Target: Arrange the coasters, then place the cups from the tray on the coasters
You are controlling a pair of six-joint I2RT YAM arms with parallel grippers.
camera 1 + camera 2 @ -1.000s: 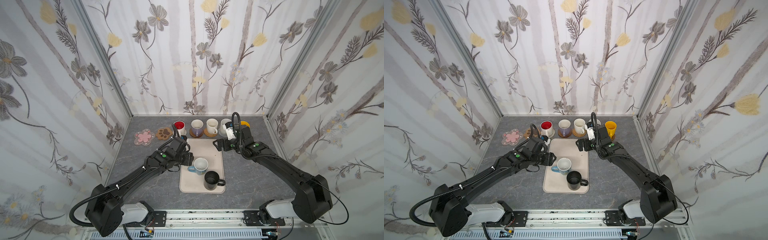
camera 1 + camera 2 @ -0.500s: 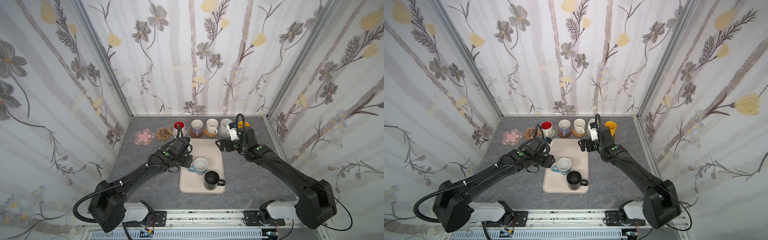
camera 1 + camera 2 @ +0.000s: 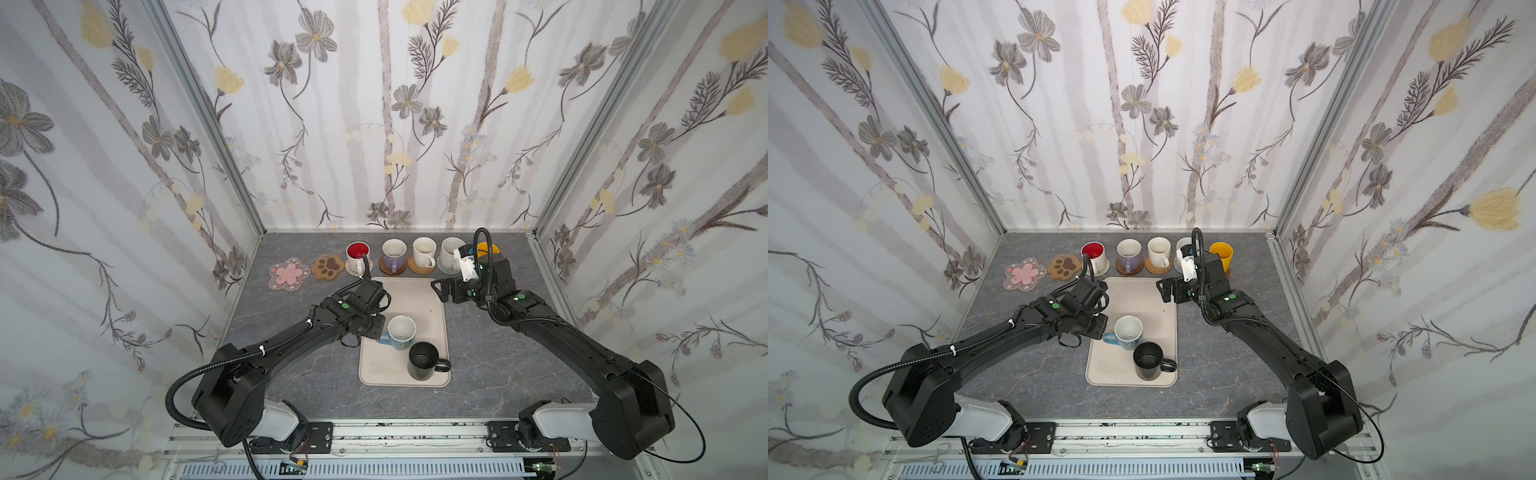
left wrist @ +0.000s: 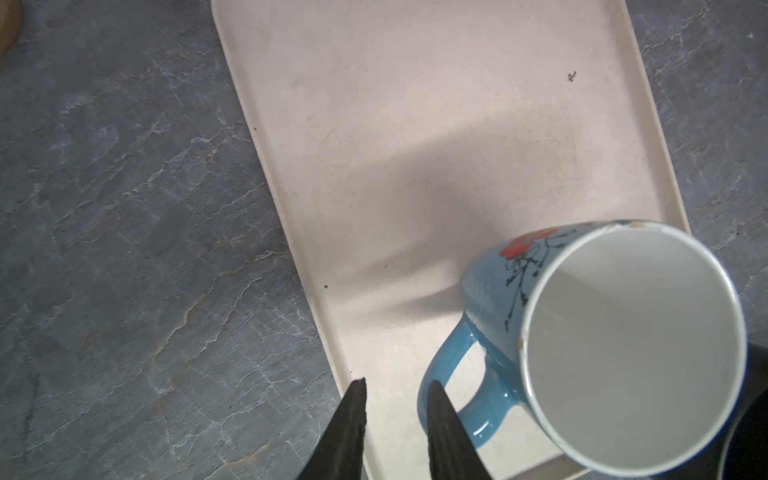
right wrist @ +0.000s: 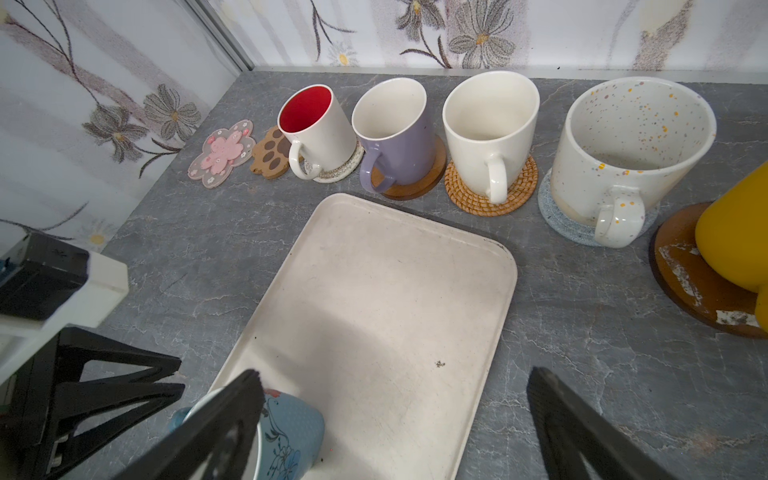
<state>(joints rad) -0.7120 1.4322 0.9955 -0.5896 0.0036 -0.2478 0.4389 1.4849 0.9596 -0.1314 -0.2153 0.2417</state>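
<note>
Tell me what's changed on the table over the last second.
The left gripper eased toward the light blue mug, at its handle, and its jaws narrowed; nothing looks gripped yet. The right gripper stayed wide open by the tray's far corner. The black mug, the blue one, and the five mugs on coasters have not moved.

Bright even light, soft shadow across tray (image 4: 415, 187), wrist views edge-distorted
</note>
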